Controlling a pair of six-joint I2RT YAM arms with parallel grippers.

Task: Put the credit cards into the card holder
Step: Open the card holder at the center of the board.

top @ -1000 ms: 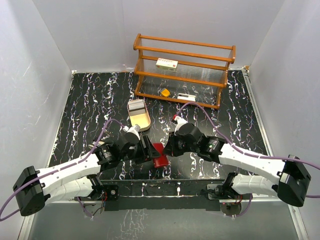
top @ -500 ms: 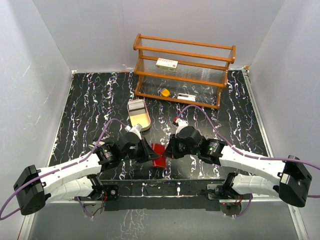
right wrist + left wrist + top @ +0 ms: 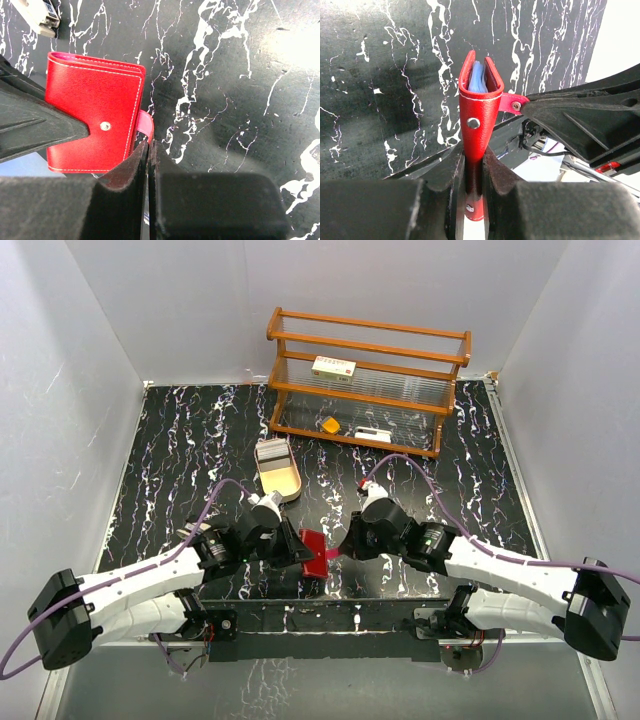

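The card holder (image 3: 317,552) is a red case folded shut, standing on edge between the two arms near the table's front. My left gripper (image 3: 300,545) is shut on its lower end; in the left wrist view the card holder (image 3: 479,100) rises from my left gripper (image 3: 474,150), with bluish pockets showing at its top. My right gripper (image 3: 341,549) is shut, pinching the pink snap strap (image 3: 145,125) beside the card holder (image 3: 90,115); my right gripper (image 3: 149,145) has only a thin gap between its fingers. Grey credit cards (image 3: 272,451) lie in a tan tray.
The tan oval tray (image 3: 286,482) sits behind the left arm. A wooden rack (image 3: 366,380) at the back holds a white box with red marks (image 3: 334,367), an orange wedge (image 3: 330,425) and a small white and black piece (image 3: 373,434). White walls enclose the table.
My left gripper has closed on the card holder. The right arm has drawn slightly to the right and nearer, still shut, pulling at the strap.
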